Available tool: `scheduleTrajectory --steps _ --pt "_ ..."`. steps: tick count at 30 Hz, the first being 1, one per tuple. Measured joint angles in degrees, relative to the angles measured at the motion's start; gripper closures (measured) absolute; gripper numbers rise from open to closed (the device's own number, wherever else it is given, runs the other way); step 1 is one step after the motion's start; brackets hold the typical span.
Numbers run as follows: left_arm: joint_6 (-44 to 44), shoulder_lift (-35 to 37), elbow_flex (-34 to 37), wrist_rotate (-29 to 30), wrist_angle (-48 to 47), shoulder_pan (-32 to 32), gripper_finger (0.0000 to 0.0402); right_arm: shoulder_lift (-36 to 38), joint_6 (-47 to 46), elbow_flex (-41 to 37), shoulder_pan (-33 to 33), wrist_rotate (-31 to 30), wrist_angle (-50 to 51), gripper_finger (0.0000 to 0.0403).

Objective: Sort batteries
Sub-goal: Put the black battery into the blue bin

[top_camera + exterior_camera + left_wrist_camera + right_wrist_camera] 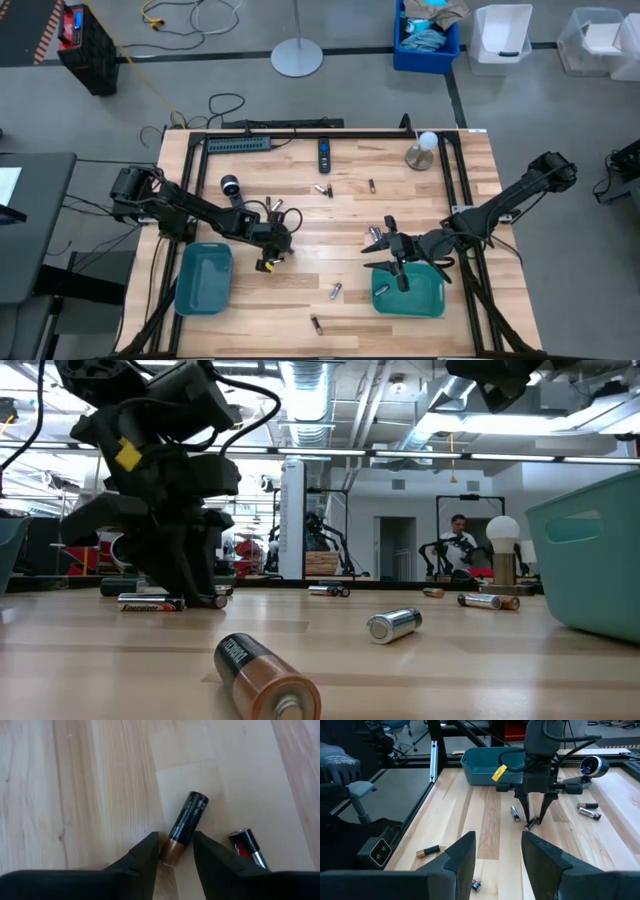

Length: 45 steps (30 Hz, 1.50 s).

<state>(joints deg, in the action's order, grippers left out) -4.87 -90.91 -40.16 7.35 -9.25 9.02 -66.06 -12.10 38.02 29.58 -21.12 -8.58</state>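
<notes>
Left gripper [176,854] down on the counter [75,785], fingers spread around 1 copper-ended battery [183,828], not clenched on it. Right gripper [385,252] released, empty, beside a teal tray [425,300].

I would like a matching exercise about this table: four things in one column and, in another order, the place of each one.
Things:
1. left pincer
2. right pincer
3. black remote
4. left teal tray

Places:
A. near the power strip
B. down on the wood, astride a black-and-copper battery
C. open, at the right teal tray
D. under the left arm, at the table's left side

Pairs: 1-B, 2-C, 3-A, 4-D
</notes>
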Motion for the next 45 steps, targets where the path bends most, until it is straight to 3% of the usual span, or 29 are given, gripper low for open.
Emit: scheduleTrajectory --steps 8,26,36,45 --pt "0.06 -0.02 0.04 0.54 -0.45 -0.07 0.0361 0.00 0.00 0.00 0.00 0.01 0.00 0.0227" --pt "-0.47 1.08 0.37 1.52 3.37 -0.15 0.0362 0.00 0.13 0.01 -0.09 0.02 0.00 0.0227" --pt "1.49 13.51 0.31 0.84 -0.74 1.60 0.0362 0.00 0.07 0.02 -0.07 0.02 -0.02 0.0227" --pt "18.47 27.34 0.26 3.21 -15.89 8.28 0.0362 0.00 0.07 0.06 -0.55 0.01 -0.48 0.0227"
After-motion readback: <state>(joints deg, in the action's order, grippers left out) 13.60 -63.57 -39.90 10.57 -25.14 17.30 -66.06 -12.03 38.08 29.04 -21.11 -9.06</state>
